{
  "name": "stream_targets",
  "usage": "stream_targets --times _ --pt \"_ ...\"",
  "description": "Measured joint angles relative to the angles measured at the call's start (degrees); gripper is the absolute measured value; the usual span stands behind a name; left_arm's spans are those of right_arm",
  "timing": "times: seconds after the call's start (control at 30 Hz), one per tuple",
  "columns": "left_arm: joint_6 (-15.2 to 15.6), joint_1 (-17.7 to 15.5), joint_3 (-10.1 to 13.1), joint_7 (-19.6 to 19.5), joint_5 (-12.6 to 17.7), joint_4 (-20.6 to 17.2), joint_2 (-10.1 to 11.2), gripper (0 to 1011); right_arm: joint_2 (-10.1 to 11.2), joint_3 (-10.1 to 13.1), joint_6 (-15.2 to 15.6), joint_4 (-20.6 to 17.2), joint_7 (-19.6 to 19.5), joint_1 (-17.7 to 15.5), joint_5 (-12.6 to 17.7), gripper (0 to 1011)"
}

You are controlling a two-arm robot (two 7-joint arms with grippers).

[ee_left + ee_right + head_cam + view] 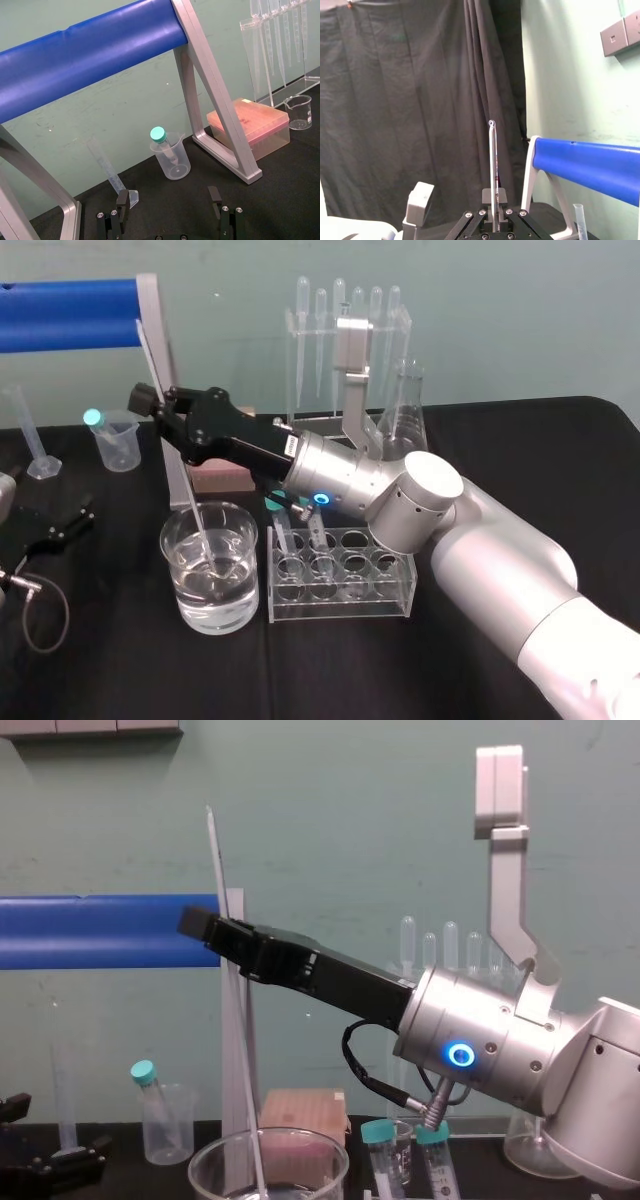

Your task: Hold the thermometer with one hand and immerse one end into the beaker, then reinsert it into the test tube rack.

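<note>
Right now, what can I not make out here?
1. Thermometer tip: head view, lost in water and glare in the beaker; chest view, cut by the bottom edge.
2. Scale marks: too small in every view.
3. Tall rack holes: head view, too small, partly behind the right gripper arm above the beaker.
4. Left gripper, parked left: chest view, cut by the edge.

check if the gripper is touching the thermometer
Touching. The right wrist view shows the right gripper shut on the thermometer, the rod rising from between its fingers.
</note>
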Motion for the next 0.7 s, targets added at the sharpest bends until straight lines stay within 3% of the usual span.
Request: stream_targets --times 0.7 --pt "0.0 0.0 0.0 0.0 0.0 0.0 0.0 1008 0.0 0.6 -2.4 0.5 1.0 -0.8 0.0 55"
